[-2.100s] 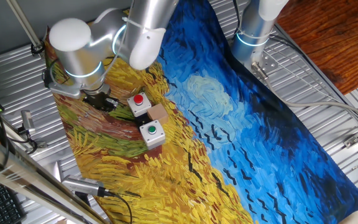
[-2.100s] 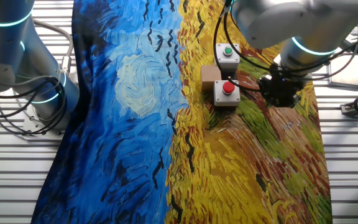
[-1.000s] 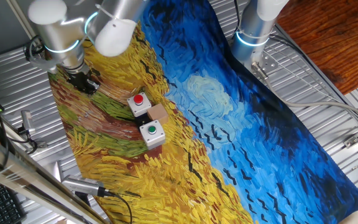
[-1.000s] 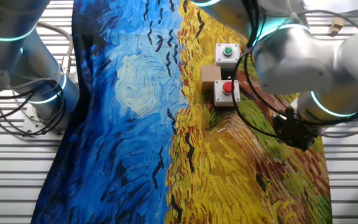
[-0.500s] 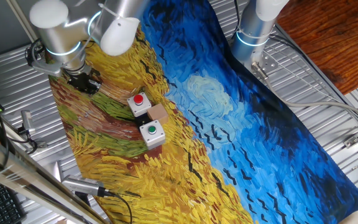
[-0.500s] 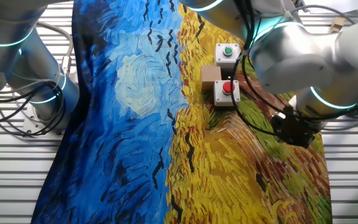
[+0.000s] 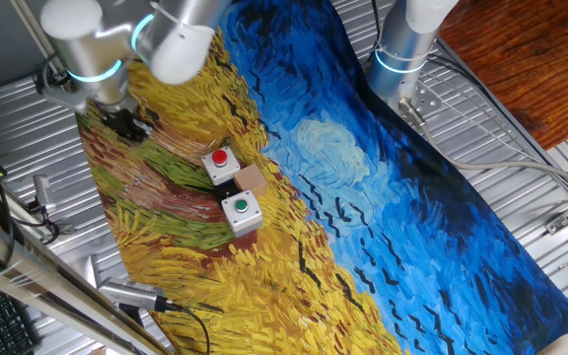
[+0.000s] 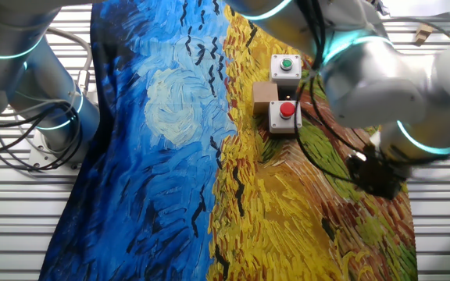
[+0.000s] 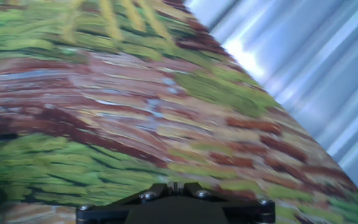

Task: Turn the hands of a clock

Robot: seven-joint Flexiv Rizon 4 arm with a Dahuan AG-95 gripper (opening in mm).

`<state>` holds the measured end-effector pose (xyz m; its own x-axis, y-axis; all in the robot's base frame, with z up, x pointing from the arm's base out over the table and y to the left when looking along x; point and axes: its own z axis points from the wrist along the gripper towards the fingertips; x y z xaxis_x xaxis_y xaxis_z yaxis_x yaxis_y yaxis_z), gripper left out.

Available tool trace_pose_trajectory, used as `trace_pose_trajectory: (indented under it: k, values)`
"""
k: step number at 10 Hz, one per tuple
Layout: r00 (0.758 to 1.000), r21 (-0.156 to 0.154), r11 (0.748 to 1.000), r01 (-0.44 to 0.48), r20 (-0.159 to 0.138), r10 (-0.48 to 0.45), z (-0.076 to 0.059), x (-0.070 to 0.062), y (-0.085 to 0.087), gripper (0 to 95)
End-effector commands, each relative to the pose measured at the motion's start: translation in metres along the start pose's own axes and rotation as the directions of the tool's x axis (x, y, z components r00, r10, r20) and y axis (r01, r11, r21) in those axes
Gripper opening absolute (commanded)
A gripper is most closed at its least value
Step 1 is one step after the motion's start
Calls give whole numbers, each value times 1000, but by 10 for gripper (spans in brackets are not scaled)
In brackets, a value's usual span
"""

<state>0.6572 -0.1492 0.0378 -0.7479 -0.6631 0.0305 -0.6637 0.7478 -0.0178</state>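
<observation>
No clock and no C-clamp show in any view. My gripper [image 7: 126, 123] hangs low over the yellow-green part of the painted cloth [image 7: 383, 197], near its edge by the ribbed metal table. It also shows in the other fixed view [image 8: 377, 176], right of the button boxes. In the hand view the gripper [image 9: 174, 186] has its two fingers pressed together with only a thin seam between them and nothing held. Below it lies bare cloth with brown and green brush strokes.
A red-button box [image 7: 221, 163], a brown block [image 7: 252, 178] and a green-button box [image 7: 241, 210] stand together on the cloth. A second arm's base [image 7: 402, 49] stands at the far side. Ribbed metal [image 9: 316, 68] borders the cloth. Tools lie at the table edge [image 7: 136, 294].
My gripper moved away from the button boxes toward the cloth's edge two seconds ago. In the last half second it shifted slightly further out. The boxes have not moved.
</observation>
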Motion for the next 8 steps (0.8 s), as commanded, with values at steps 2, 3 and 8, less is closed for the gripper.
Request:
trace_pose_trajectory:
  k: [2, 3, 8]
  values:
    - [1000, 13, 1000, -15, -4, 15, 1, -1, 2, 0]
    - [1000, 15, 1000, -19, -4, 19, 1, -1, 2, 0]
    - [1000, 15, 999, -29, -3, 29, 1, 0, 2, 0]
